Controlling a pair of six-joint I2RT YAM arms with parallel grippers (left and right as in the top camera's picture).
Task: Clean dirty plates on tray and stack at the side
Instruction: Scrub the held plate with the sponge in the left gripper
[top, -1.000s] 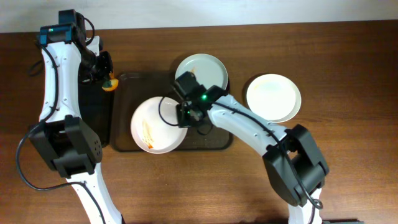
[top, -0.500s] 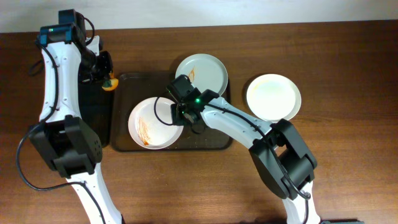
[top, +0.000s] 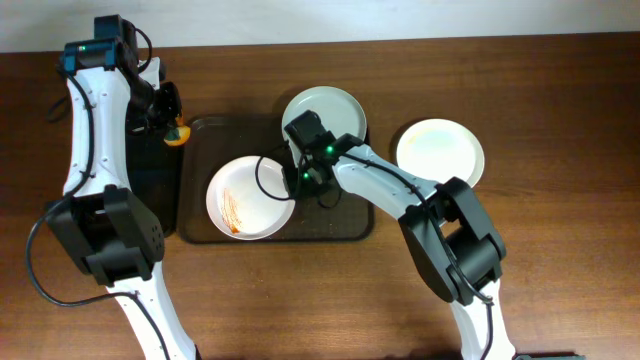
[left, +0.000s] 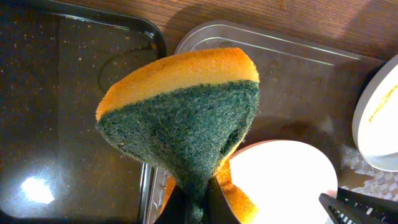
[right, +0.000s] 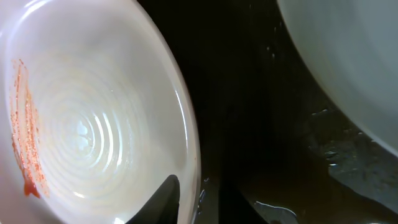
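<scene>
A brown wooden table (top: 560, 250) fills the overhead view. A dark rectangular tray (top: 340, 228) sits at its middle, with a black speckled tray (top: 158, 195) just beside it on the left. On the dark tray lies a round white plate with a red smear (top: 262, 205). A pale round plate (top: 342, 108) overlaps the tray's far edge, and the left wrist view shows a yellowish streak on it. A clean white plate (top: 440, 155) rests on bare wood to the right, well apart from the tray.

Over the last second the smeared plate has slid a little to the left. The right arm's wrist swung left with it and has since turned back toward the far side, where it now covers part of the pale plate. The right gripper (right: 198, 200) sits at the smeared plate's right rim, one finger inside and one outside, and is closing on it. The left gripper (left: 198, 204) has not moved. It pinches a folded orange-and-green scouring sponge (left: 186, 118) above the far left corner of the dark tray, well apart from the smear.

The plate seems to have been steadied and brought nearer the sponge, but scrubbing has not begun. The smear is whole, two plates are left to clean, and only the clean white one lies at the side.
</scene>
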